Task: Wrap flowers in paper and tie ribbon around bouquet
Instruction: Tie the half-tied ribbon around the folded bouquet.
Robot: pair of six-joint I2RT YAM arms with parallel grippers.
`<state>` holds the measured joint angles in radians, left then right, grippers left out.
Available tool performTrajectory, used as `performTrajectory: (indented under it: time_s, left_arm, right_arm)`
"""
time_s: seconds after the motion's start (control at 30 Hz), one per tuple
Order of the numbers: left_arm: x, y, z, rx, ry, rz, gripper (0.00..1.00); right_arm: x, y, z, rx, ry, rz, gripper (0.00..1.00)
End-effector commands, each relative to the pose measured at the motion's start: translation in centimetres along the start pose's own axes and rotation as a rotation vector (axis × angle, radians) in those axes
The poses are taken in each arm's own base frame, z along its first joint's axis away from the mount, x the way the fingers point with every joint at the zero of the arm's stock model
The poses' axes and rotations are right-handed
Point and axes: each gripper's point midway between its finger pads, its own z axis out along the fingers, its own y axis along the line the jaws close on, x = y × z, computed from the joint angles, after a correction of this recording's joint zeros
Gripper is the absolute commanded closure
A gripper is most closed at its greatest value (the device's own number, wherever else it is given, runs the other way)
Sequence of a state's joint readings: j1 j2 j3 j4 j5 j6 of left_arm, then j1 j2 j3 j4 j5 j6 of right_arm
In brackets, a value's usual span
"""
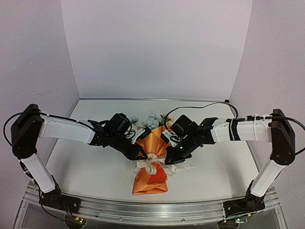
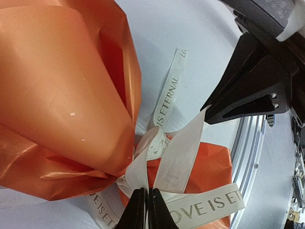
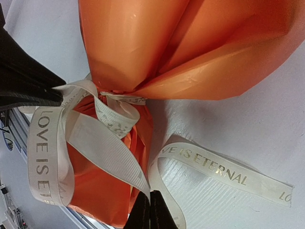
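- The left gripper (image 2: 147, 211) has its fingers pressed together on a strand of the ribbon (image 2: 177, 160), close to the knot.
- The right gripper (image 3: 150, 212) is clamped on another strand on the opposite side.
- The cream ribbon, printed "LOVE IS ETERNAL", circles the pinched middle of the bouquet (image 1: 151, 179).
- The bouquet lies on the white table (image 1: 90, 162) between the 2 arms, near its front edge.
- Its orange paper (image 2: 62, 95) flares toward the far end, where the flowers (image 1: 152, 119) stick out.
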<state>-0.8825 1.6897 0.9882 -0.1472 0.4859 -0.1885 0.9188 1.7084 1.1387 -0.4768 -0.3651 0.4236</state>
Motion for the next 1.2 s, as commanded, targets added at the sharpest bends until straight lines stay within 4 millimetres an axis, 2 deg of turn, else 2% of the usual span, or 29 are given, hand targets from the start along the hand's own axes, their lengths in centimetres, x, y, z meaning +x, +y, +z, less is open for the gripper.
performTrajectory:
  time_s: [0.0, 0.47, 0.8, 1.17]
  left_arm:
    - [-3.3, -2.2, -1.3, 0.067, -0.092, 0.043, 0.95]
    - [-4.6, -3.0, -1.6, 0.096, -0.142, 0.066, 0.98]
    - [-4.9, -3.3, -1.7, 0.114, -0.16, 0.072, 0.99]
    - [-3.7, -2.8, -0.3, 0.134, -0.103, 0.04, 0.98]
  right_arm:
    - [-2.3, 2.3, -1.7, -0.078, -0.075, -0.022, 1.0]
    - [-4.8, 3.7, 1.0, -0.166, -0.097, 0.083, 1.0]
    - [-6.6, 3.1, 2.9, -0.157, -0.157, 0.166, 1.0]
    - [-8.7, 1.0, 4.3, -0.112, -0.323, 0.197, 1.0]
